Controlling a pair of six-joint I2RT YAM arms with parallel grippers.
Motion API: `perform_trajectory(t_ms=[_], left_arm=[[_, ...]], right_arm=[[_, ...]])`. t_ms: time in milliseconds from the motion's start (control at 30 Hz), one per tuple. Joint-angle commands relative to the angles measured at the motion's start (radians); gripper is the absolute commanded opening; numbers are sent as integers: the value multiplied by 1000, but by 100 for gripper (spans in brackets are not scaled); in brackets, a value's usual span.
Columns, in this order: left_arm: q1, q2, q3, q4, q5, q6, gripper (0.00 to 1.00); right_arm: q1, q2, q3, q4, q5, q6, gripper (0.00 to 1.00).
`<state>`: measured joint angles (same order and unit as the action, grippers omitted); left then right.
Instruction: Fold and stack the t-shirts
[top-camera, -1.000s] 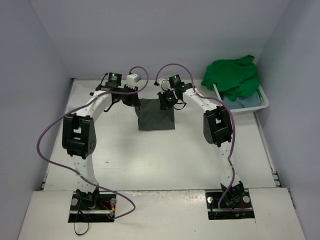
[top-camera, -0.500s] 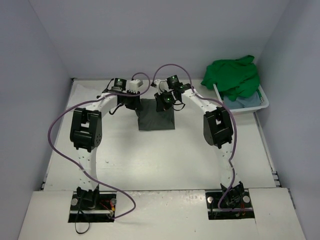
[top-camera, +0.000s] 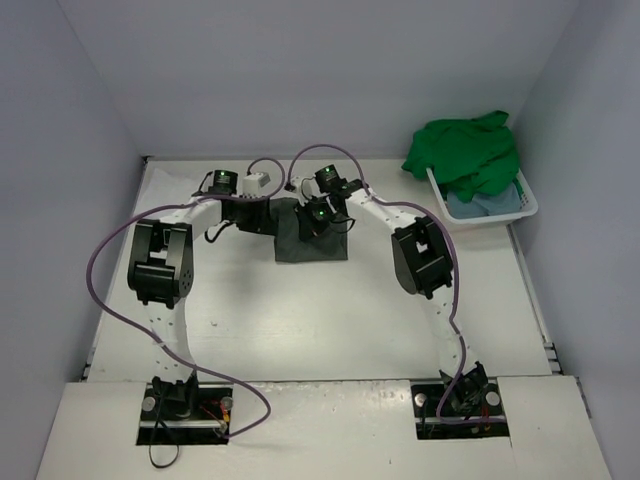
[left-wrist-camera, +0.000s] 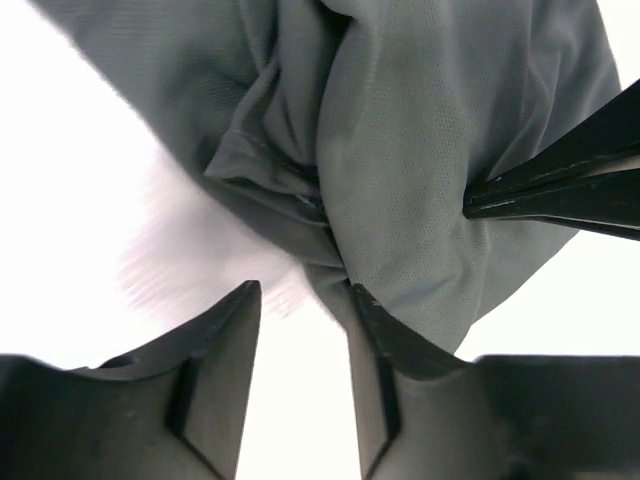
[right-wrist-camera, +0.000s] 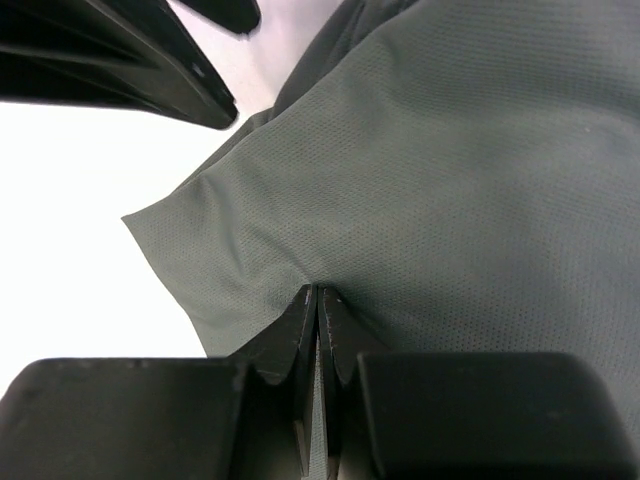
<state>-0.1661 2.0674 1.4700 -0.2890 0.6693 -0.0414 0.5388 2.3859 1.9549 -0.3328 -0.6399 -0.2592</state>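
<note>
Right gripper (right-wrist-camera: 317, 300) is pinching the grey shirt (right-wrist-camera: 450, 150). The left gripper (left-wrist-camera: 302, 297) is hanging spread beside it. Pulling one corner alone may be bunching the fold.

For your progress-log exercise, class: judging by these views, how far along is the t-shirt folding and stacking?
Done: nothing stacked; the dark grey shirt lies as a compact rectangle, seemingly part folded. In hand: the right end effector pinches its cloth, the left end effector open beside it. To do: the green shirt and light blue shirt heaped in the basket.
</note>
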Motion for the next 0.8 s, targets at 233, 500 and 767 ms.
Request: perform_trajectory(t_ms=[233, 500, 767], left_arm=[[39, -118, -52, 62, 87, -25, 43], [43, -14, -34, 99, 185, -109, 47], [46, 98, 78, 74, 204, -221, 59]], right_arm=[[18, -16, -17, 34, -14, -3, 0], [16, -24, -30, 34, -26, -6, 0], [15, -45, -48, 32, -35, -17, 0]])
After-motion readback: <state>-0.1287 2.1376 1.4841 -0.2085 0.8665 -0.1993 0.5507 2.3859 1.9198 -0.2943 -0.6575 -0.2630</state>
